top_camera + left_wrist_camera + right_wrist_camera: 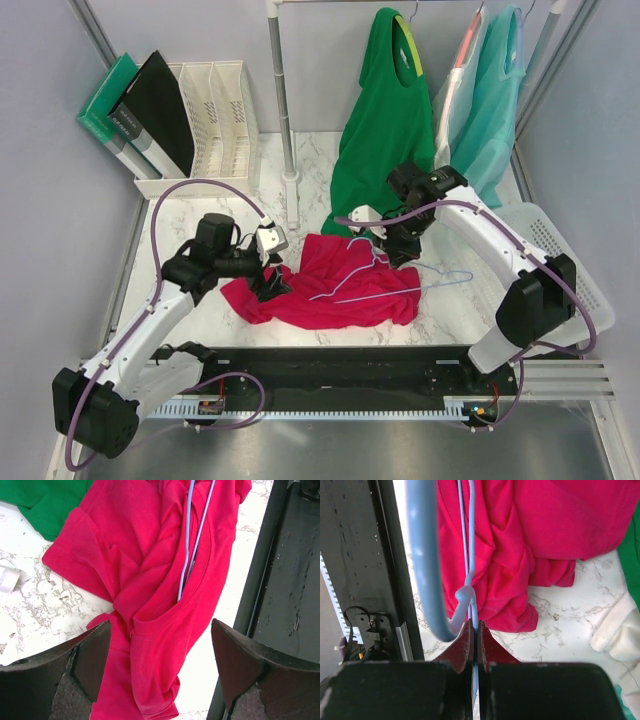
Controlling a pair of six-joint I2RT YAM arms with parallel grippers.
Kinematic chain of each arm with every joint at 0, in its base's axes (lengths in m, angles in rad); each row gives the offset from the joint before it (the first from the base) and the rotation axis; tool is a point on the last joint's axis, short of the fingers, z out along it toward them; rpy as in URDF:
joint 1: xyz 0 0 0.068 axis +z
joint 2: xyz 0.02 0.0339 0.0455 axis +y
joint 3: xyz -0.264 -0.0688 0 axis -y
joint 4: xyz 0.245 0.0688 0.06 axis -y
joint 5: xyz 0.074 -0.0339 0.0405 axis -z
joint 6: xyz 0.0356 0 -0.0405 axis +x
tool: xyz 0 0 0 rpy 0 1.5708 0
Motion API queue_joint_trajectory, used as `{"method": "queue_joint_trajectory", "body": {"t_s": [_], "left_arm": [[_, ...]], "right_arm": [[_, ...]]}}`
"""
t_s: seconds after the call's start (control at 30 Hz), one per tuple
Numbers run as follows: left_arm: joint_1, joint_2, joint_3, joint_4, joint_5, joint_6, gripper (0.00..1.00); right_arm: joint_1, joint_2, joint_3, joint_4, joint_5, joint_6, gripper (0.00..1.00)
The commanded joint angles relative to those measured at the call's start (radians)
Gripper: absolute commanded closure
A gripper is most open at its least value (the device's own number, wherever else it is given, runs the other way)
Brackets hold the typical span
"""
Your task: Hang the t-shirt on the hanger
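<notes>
We judged the t-shirt soft, light and limp, best pinched at the collar hem, and the hanger thin, stiff and springy. One of each lay mid-table, the wire slipped under the collar. Our right gripper, at the t-shirt's 1 o'clock, clenched the wire beside the hook. Our left gripper, at 9 o'clock, gaped above fabric. Three more hung at 12: a green shirt, a white shirt and a teal shirt.

Bright, even overhead light, soft shadows; wrist views blur up close, esp. hanger hook.

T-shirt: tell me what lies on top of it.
The hanger lies across the t-shirt, gripped near its hook by the right hand. Its wires' far end is hidden under the collar.
</notes>
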Motion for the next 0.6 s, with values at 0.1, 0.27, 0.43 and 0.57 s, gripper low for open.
{"method": "queue_joint_trajectory", "body": {"t_s": [0.1, 0.27, 0.43, 0.57], "left_arm": [[0.004, -0.011, 0.007, 0.015, 0.029, 0.017, 0.13], [0.005, -0.019, 0.003, 0.017, 0.015, -0.001, 0.13], [0.012, -0.028, 0.000, 0.017, 0.011, -0.001, 0.14], [0.016, -0.037, -0.007, 0.018, 0.012, 0.009, 0.14]], "right_arm": [[0.035, 0.045, 0.073, 0.046, -0.066, 0.038, 1.00], [0.064, 0.089, 0.110, 0.103, -0.086, 0.106, 1.00], [0.113, 0.136, 0.122, 0.145, -0.102, 0.140, 1.00], [0.139, 0.172, 0.150, 0.174, -0.126, 0.159, 1.00]]}}
